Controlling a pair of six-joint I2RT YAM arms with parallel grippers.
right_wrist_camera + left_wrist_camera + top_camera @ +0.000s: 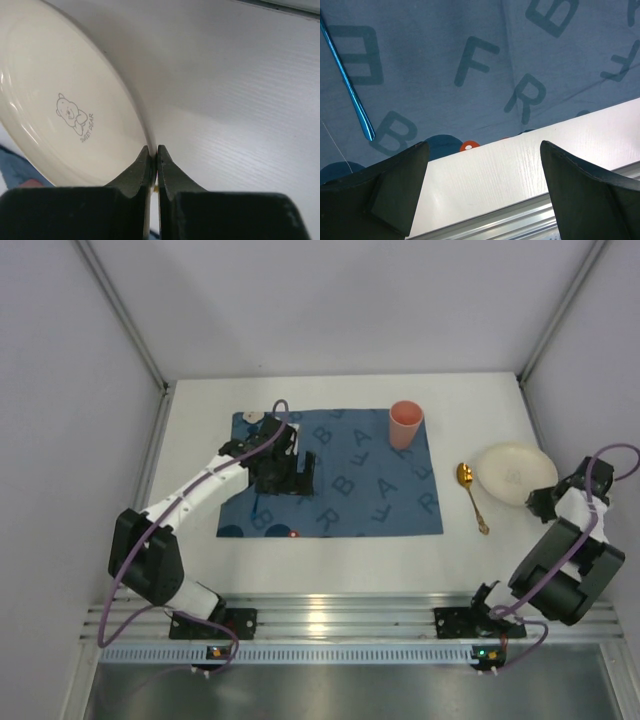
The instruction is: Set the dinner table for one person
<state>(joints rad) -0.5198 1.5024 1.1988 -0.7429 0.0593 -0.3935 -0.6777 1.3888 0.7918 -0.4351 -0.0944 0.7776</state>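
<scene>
From 6 o'clock the top camera overlooked the whole worktop [330, 565]. Wrist cameras sat close: left over the placemat [445, 40], right at the 3 o'clock plate [45, 75].

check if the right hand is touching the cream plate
Touching. The right wrist view shows the right hand shut on the rim of the cream plate, whose edge runs straight into the pinch.

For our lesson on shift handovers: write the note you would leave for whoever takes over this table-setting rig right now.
Left tool: open, hovering over the placemat's near edge.
Right tool: shut on the plate's rim, right of the mat.
Done: pink cup and blue utensil are on the placemat.
Left: plate onto the mat; gold spoon, on the table, beside it.
</scene>
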